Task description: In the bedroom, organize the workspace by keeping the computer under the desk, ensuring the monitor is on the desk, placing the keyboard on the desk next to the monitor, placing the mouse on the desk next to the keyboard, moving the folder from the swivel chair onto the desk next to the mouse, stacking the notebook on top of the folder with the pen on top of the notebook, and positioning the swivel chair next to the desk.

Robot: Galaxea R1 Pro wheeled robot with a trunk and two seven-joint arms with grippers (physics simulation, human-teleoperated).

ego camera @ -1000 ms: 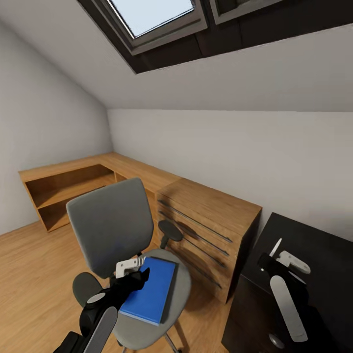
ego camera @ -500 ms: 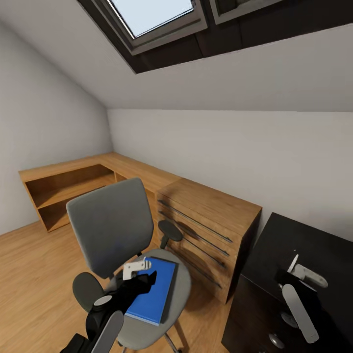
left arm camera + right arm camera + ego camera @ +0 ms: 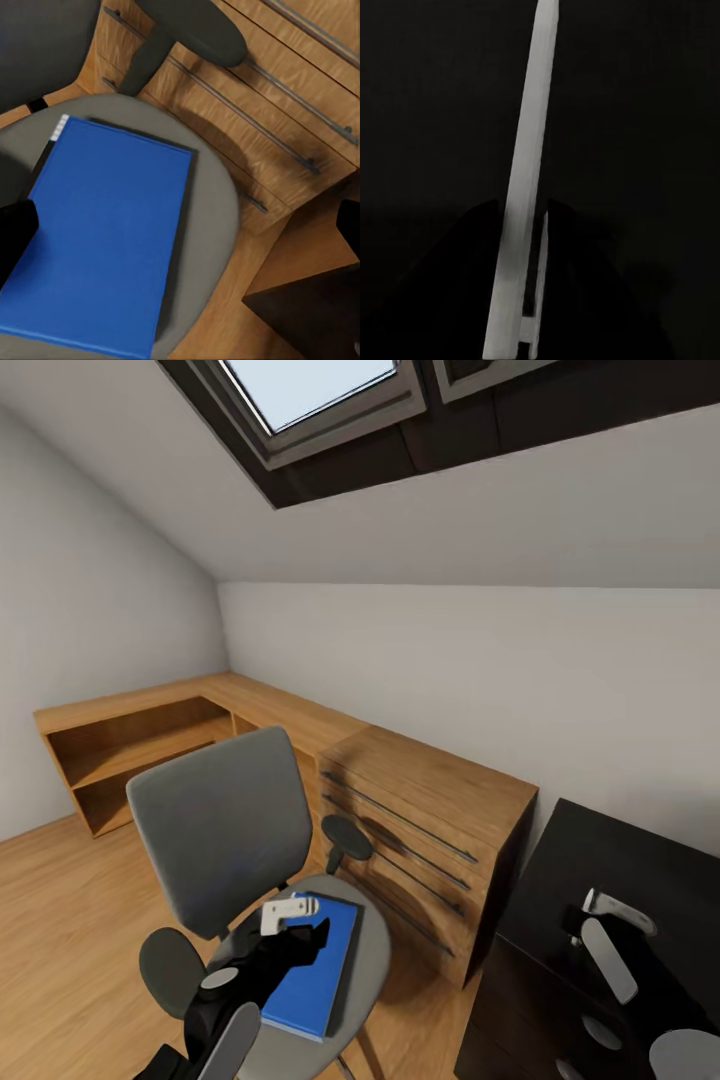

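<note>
Left gripper (image 3: pixel 295 920) hovers over the blue folder (image 3: pixel 309 966), which lies flat on the seat of the swivel chair (image 3: pixel 225 830); its dark fingertips (image 3: pixel 15 232) stand wide apart at the edges of the left wrist view, holding nothing. Right gripper (image 3: pixel 600 920) is closed on the white pen (image 3: pixel 525 217) above the black desk (image 3: pixel 640 860).

Risks, as I judge them: the chair sits on castors (not visible here) and may roll or turn under a push, and the thin flat folder offers little edge to pinch, so it could slide off the seat toward the wooden dresser (image 3: pixel 430 810).

Head view places both arms in the room; the left wrist view alone shows the folder's dark underlayer, and the right wrist view the held pen.
</note>
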